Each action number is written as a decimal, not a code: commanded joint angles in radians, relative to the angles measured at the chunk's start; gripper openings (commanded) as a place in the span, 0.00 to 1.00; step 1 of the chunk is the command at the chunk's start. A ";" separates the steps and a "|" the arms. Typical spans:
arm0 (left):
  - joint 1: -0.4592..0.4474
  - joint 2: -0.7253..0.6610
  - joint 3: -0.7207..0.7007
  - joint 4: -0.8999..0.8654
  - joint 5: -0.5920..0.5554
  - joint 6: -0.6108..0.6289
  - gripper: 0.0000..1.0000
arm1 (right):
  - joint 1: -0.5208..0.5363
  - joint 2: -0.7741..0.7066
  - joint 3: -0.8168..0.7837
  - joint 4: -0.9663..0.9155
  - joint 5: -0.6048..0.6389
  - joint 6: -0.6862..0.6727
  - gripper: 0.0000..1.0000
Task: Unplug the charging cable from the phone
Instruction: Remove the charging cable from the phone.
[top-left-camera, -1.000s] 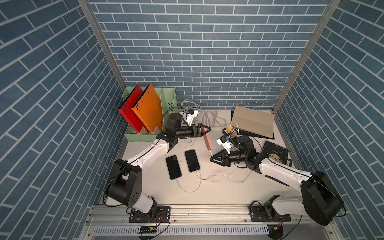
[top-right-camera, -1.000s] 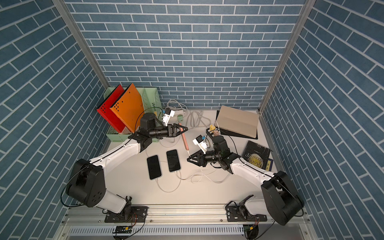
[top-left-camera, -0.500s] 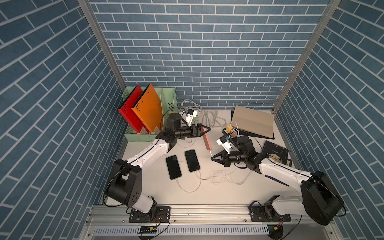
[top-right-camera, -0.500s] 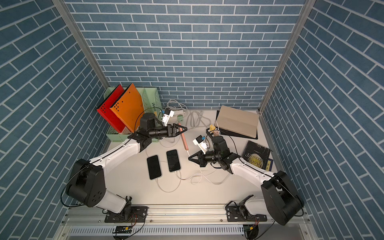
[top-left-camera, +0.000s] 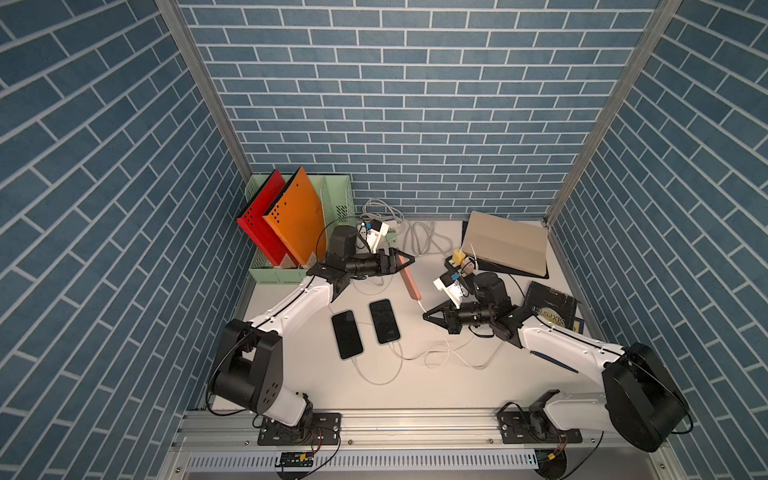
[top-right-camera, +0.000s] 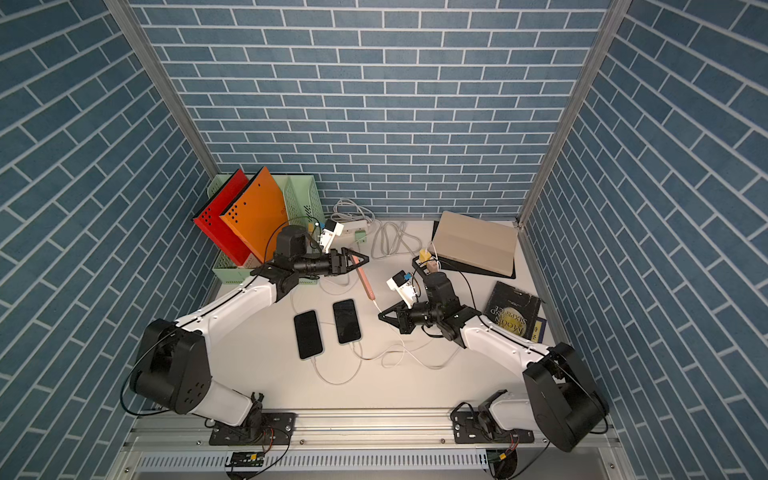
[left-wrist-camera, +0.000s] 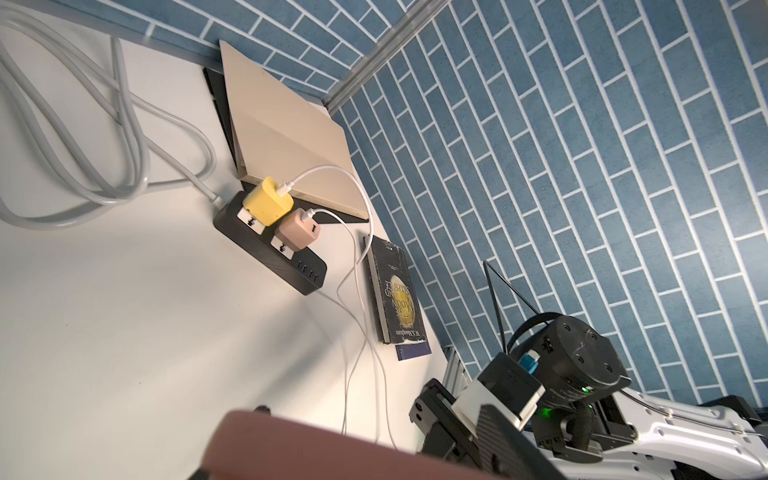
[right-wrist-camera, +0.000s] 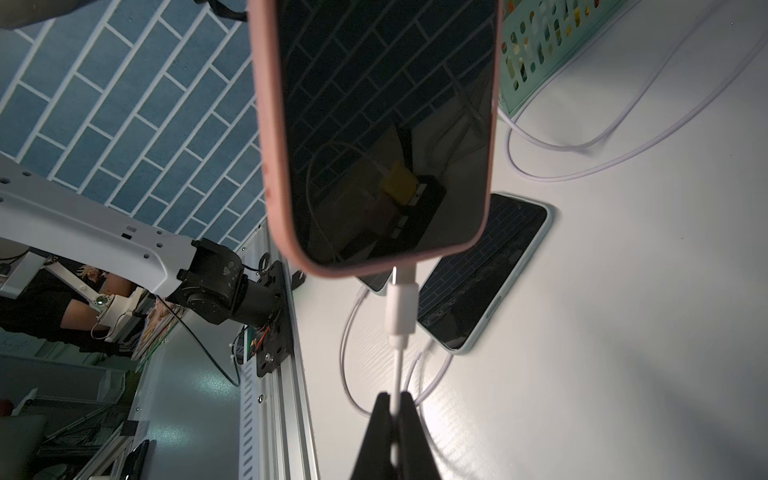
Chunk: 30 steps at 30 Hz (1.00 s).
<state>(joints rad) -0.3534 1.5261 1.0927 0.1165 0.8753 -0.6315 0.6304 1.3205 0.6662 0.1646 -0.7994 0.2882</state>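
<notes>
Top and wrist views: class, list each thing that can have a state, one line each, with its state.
pink phone: held aloft, screen dark, cable plugged in
charging cable: plugged into pink phone, pinched below its connector
left gripper: shut on pink phone
right gripper: shut on charging cable
phone nearer left arm: lying flat, cable plugged in
phone next to it: lying flat, cable plugged in
yellow charger: in power strip

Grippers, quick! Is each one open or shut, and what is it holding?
Left gripper: shut on the pink phone, lifted off the table.
Right gripper: shut on the white charging cable, plug not yet out.
</notes>
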 joint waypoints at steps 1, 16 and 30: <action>0.031 -0.035 0.059 0.038 -0.015 0.027 0.00 | 0.005 0.006 -0.004 -0.064 -0.017 -0.051 0.00; 0.034 -0.052 0.060 0.015 -0.011 0.034 0.00 | -0.007 0.069 0.134 -0.248 0.296 -0.035 0.35; 0.034 -0.089 0.010 0.019 0.023 0.056 0.00 | -0.115 0.159 0.328 -0.271 0.003 -0.021 0.80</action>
<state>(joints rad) -0.3191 1.4792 1.1118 0.1040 0.8574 -0.6003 0.5270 1.4612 0.9588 -0.0895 -0.6662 0.2733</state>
